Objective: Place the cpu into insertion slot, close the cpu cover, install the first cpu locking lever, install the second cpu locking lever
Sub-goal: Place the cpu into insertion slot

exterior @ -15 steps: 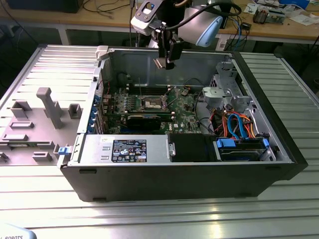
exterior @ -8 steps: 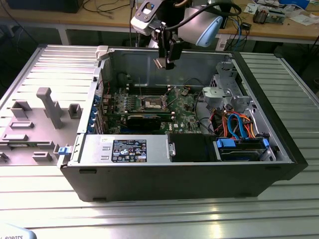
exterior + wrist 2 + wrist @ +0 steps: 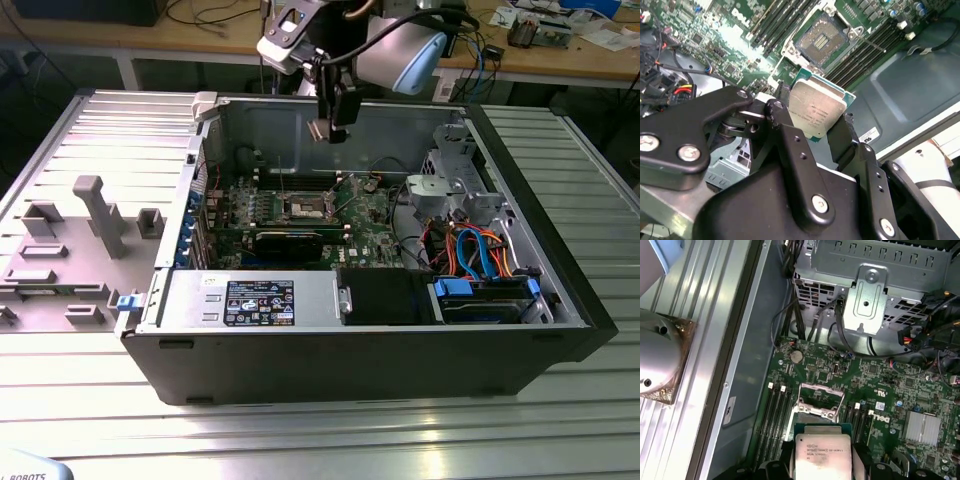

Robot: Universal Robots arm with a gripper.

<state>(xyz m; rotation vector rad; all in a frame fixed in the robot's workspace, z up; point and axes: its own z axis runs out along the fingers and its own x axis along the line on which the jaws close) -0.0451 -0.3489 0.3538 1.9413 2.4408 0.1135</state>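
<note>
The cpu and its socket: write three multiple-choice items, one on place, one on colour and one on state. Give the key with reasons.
1. The cpu is:
A. on the table outside the case
B. gripped in the end effector, clear of the motherboard
C. lying flat on the board

2. The motherboard is:
A. green
B. red
C. white

3. The insertion slot is:
A. empty, with its contacts bare
B. filled by a chip
C. under a shut cover

Key:
1 B: both wrist views show the chip clamped at the end effector, with the board beyond it.
2 A: the board is green in every view.
3 A: the second wrist view shows the socket's contact field uncovered.
</note>
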